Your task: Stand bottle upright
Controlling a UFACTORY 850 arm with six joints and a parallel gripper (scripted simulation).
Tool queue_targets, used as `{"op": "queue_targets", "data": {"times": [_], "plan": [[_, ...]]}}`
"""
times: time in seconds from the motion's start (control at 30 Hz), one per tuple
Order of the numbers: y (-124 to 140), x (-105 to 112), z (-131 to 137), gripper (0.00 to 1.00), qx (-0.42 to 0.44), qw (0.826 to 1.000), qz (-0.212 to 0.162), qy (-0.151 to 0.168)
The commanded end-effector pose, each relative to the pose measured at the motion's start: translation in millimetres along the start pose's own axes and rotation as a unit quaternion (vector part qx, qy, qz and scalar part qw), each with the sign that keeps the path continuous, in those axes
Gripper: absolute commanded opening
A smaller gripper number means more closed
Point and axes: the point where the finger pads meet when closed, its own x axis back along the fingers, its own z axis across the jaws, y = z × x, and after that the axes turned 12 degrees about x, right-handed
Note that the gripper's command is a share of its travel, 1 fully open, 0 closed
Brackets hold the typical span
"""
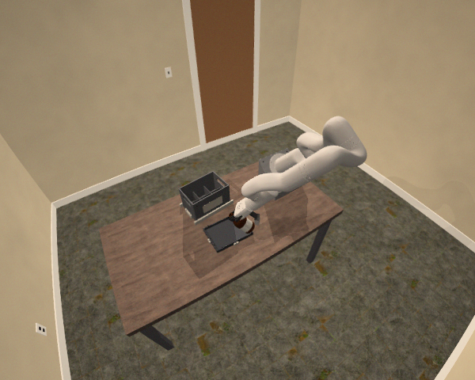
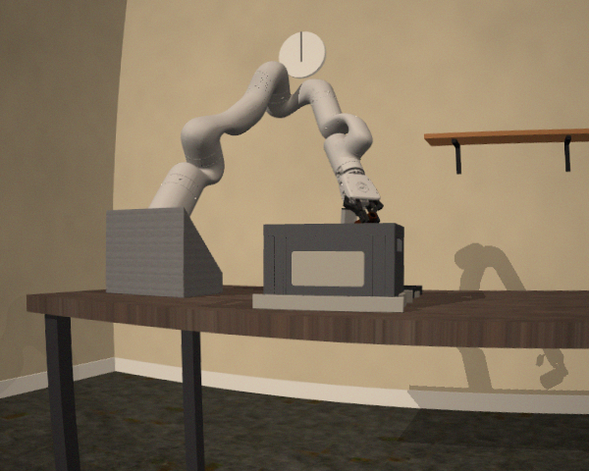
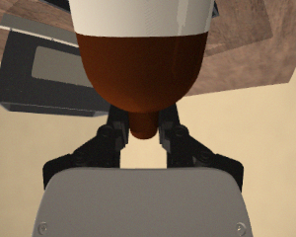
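Note:
The brown bottle with a white label (image 1: 248, 226) (image 3: 143, 69) is held by its neck, between the fingers of my gripper (image 1: 234, 218) (image 2: 368, 215) (image 3: 143, 100). In the top view the bottle is tilted, its base pointing to the lower right, over the right corner of the dark tray (image 1: 224, 236). Whether its base touches the tray cannot be told. In the exterior view the crate hides most of the bottle. The tray lies level on the table.
The dark grey crate (image 1: 194, 207) (image 2: 330, 234) (image 3: 20, 74) stands upright and level behind the tray, inside a pale low border (image 2: 330, 302). It has dividers inside. The arm's grey base block (image 2: 145, 253) stands on the table (image 1: 156, 261).

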Motion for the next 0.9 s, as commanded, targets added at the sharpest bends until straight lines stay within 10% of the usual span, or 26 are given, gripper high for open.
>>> {"op": "queue_targets", "data": {"times": [0.0, 0.87], "plan": [[0.1, 0.3, 0.0, 0.0, 0.0, 1.0, -0.016, 0.003], [-1.3, -0.1, 3.5, 0.0, 0.0, 1.0, -0.023, 0.008]]}}
